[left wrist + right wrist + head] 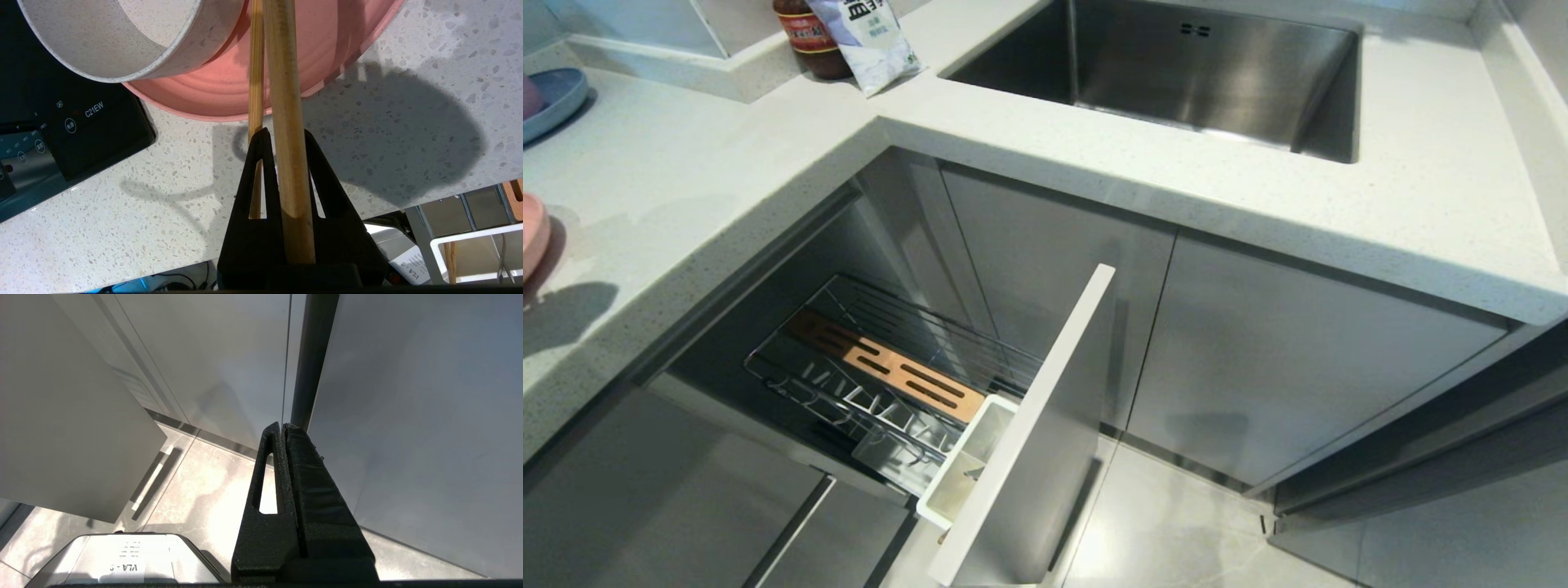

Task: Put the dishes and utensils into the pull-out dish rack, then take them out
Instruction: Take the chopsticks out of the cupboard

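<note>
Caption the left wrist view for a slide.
Left gripper shut on chopsticks above the speckled countertop, pink plate and off-white bowl beyond.

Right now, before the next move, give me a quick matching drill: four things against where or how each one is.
Things:
1. chopsticks
2. speckled bowl
3. cutlery box
4. right hand

States:
A. at the front of the pulled-out dish rack
B. shut on nothing, low by the cabinet doors
C. gripped in the left hand
D. sitting on the pink plate

Pairs: 1-C, 2-D, 3-A, 4-B
</note>
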{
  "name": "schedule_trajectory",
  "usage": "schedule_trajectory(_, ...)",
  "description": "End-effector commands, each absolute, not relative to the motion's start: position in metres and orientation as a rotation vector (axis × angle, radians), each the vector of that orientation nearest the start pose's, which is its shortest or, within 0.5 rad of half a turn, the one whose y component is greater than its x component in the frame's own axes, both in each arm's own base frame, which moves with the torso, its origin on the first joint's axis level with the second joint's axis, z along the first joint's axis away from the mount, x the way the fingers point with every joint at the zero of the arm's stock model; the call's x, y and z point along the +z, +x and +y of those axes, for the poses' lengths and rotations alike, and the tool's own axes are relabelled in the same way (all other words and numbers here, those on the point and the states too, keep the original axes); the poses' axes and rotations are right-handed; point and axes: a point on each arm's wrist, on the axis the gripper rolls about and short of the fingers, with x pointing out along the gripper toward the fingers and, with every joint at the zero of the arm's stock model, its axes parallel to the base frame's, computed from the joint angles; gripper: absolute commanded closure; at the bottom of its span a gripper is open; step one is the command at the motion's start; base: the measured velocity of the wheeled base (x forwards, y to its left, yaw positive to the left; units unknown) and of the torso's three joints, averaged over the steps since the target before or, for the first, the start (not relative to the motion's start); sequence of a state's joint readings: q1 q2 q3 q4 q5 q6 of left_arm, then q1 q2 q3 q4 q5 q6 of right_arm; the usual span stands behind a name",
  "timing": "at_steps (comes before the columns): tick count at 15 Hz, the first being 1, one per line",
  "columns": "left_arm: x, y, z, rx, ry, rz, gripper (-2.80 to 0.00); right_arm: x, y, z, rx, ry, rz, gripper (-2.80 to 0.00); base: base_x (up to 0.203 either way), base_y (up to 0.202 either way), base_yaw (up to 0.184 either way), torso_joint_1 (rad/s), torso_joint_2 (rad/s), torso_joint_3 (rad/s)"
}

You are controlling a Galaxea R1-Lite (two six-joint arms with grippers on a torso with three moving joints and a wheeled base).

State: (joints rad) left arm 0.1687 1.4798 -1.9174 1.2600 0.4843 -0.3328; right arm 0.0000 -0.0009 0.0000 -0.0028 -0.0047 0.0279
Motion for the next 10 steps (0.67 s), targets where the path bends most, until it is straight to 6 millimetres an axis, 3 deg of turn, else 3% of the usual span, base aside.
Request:
schedule_trajectory(1,0.3659,0.1647,0.0388,0.749,-0.168,0.729,0.0,0.0754,-0.0229,-0.0001,-0.005,0.028,-0.005,0.0,0.0,0.0,0.0,0.0,0.0,0.0)
schedule_trajectory(10,0.3622,0.171,0.0401,0.752,-0.162,0.754,0.0,0.0753,-0.0229,-0.0001,-0.005,0.028,-0.005,0.0,0.0,0.0,0.0,0.0,0.0,0.0)
